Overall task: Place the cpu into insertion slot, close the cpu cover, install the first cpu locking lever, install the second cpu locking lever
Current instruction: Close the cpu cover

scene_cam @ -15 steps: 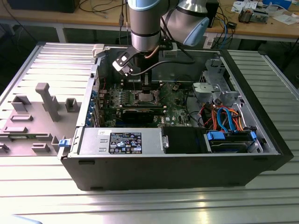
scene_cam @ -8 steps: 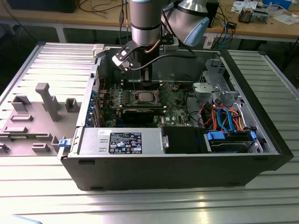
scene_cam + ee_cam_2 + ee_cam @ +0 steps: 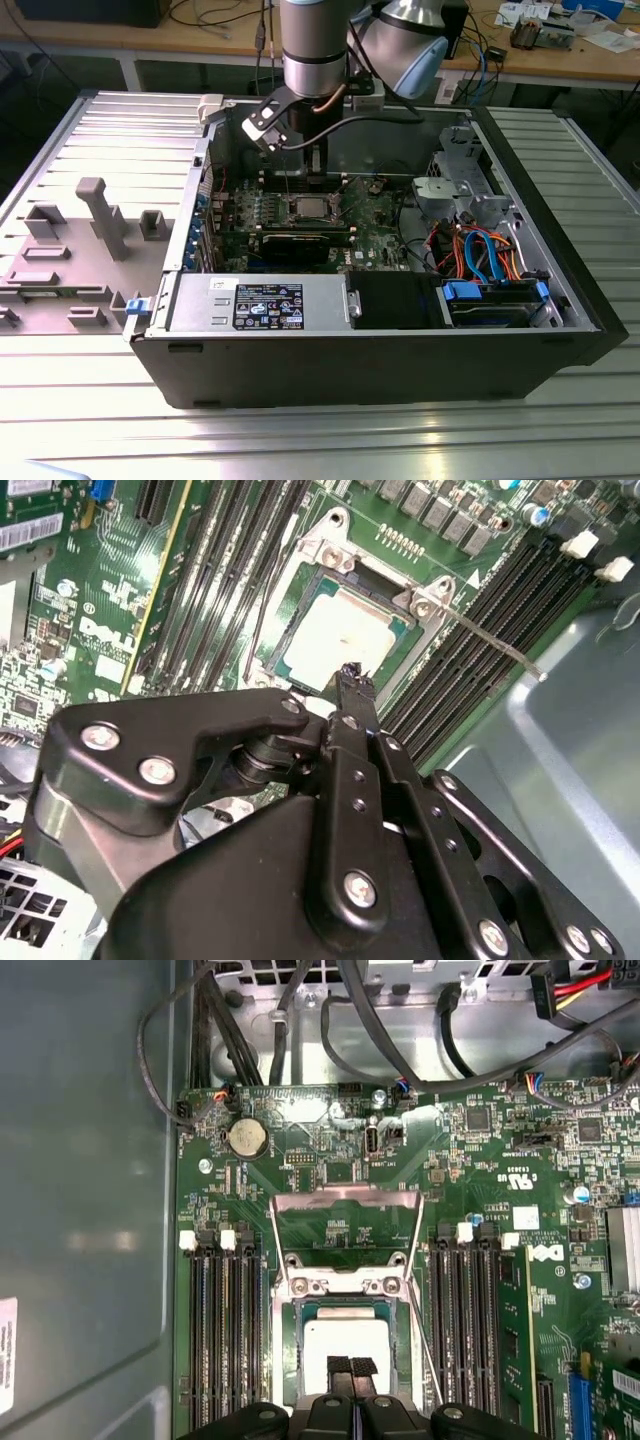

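Closest to the lens in the second wrist view is your gripper (image 3: 352, 675), its black linkage bulking large. Its two fingers are pressed together at the tips and carry nothing. The tips hover just above the near edge of the cpu (image 3: 335, 635).

In the exterior view the arm reaches down into the open computer case (image 3: 400, 370), and the chip sits just above the centre of the frame, on the green motherboard (image 3: 380, 235).

Step one looks done: in the first wrist view the cpu lies flat and square inside the insertion slot (image 3: 290, 1330), level with its surround as far as you can judge.

The rest is still open. The cpu cover (image 3: 345, 1198) is swung back off the socket on its hinge, and bare board shows through its window. One locking lever (image 3: 485, 638) juts free, away from the socket over the black memory slots (image 3: 480, 680). With the cover up, neither lever can be latched, so you have the cover and both levers left.
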Tool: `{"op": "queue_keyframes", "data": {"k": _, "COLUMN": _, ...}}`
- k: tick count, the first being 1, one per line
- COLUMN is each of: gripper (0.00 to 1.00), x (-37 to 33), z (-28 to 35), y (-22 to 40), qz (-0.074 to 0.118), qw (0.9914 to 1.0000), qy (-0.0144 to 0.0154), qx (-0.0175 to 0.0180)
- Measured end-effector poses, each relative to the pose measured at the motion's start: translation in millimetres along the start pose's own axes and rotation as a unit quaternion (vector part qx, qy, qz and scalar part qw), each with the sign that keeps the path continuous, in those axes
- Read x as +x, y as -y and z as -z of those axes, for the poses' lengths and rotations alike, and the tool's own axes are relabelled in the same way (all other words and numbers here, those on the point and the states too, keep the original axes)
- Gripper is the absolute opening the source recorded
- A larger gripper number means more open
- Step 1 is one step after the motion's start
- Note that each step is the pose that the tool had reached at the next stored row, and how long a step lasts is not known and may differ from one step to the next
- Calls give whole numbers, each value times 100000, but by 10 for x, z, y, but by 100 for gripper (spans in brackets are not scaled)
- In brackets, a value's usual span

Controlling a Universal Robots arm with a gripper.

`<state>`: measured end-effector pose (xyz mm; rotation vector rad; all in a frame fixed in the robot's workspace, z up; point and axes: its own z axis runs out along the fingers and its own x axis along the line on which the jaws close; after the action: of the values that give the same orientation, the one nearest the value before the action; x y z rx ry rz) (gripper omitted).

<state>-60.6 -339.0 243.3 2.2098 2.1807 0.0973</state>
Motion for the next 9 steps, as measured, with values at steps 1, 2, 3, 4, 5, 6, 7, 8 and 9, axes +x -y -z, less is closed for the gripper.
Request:
{"op": "queue_keyframes", "data": {"k": 1, "gripper": 11, "x": 0, "z": -1, "y": -9, "qz": -1, "qw": 100000, "qy": -5, "qx": -1}}
{"op": "queue_keyframes", "data": {"k": 2, "gripper": 11, "x": 1, "z": -2, "y": -20, "qz": -2, "qw": 100000, "qy": -9, "qx": -2}}
{"op": "queue_keyframes", "data": {"k": 3, "gripper": 11, "x": 0, "z": -2, "y": -26, "qz": 0, "qw": 100000, "qy": -9, "qx": -1}}
{"op": "queue_keyframes", "data": {"k": 4, "gripper": 11, "x": 0, "z": -3, "y": -29, "qz": -4, "qw": 100000, "qy": -9, "qx": -3}}
{"op": "queue_keyframes", "data": {"k": 5, "gripper": 11, "x": 1, "z": -3, "y": -30, "qz": -10, "qw": 100000, "qy": -9, "qx": -6}}
{"op": "queue_keyframes", "data": {"k": 6, "gripper": 11, "x": 1, "z": -3, "y": -30, "qz": -13, "qw": 100000, "qy": -7, "qx": -5}}
{"op": "queue_keyframes", "data": {"k": 7, "gripper": 11, "x": 1, "z": -3, "y": -30, "qz": -11, "qw": 100000, "qy": -7, "qx": -5}}
{"op": "queue_keyframes", "data": {"k": 8, "gripper": 11, "x": 1, "z": -3, "y": -30, "qz": -7, "qw": 100000, "qy": -8, "qx": -4}}
{"op": "queue_keyframes", "data": {"k": 9, "gripper": 11, "x": 1, "z": -3, "y": -31, "qz": -8, "qw": 100000, "qy": -8, "qx": -5}}
